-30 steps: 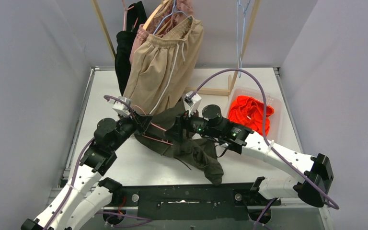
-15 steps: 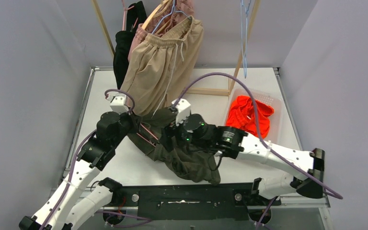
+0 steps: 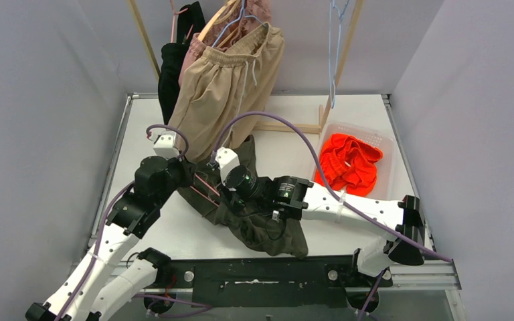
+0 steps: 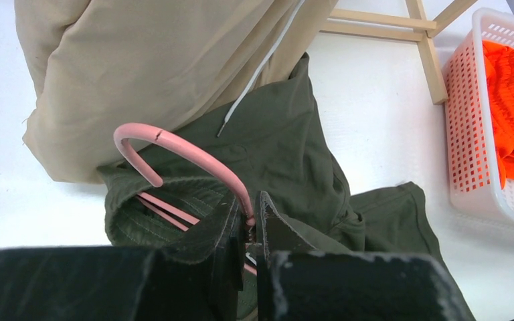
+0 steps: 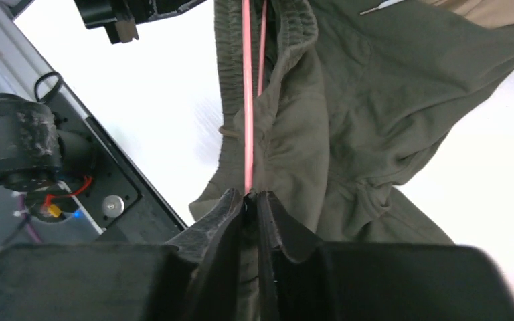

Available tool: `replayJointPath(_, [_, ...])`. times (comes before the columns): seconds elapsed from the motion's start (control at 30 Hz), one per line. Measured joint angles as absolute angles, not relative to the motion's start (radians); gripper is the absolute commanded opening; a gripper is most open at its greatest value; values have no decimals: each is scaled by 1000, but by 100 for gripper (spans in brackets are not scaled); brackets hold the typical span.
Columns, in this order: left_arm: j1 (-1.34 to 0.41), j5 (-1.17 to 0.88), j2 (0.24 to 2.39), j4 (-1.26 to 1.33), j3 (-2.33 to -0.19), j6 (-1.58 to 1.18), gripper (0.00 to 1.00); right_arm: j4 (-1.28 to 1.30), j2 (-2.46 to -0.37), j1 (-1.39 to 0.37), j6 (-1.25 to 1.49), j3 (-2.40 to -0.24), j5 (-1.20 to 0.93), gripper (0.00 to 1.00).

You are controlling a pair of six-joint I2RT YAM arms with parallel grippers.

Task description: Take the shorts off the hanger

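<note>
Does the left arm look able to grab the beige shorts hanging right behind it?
Probably not yet: the left gripper is shut on the pink hanger in the olive shorts. The beige shorts hang close, with nothing between.

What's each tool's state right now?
Left tool: closed, holding the pink hanger below its hook.
Right tool: closed on the same hanger's arm, against the olive green shorts.

most of the hanger (image 4: 174,144) is buried in the olive shorts (image 4: 288,154). its bar goes out of sight between the right fingers (image 5: 221,221). the basket (image 4: 465,134) is cut off at the picture's edge. the pink shorts (image 3: 191,57) hide behind the beige shorts (image 3: 224,100).
</note>
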State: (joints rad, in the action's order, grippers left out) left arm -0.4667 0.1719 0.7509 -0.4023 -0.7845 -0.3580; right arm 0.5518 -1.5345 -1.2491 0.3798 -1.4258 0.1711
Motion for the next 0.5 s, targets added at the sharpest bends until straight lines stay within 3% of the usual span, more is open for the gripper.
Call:
replayJointPath(0.1, [-470, 173, 744, -410, -785, -358, 0, 538, -1522, -1250, 377, -1411, 162, 1])
replayJointPath(0.33, [-471, 213, 742, -441, -794, -364, 0, 525, -1464, -1225, 403, -1339, 184, 0])
replayJointPath(0.5, [-472, 299, 719, -468, -809, -403, 0, 522, -1366, -1112, 485, -1224, 213, 0])
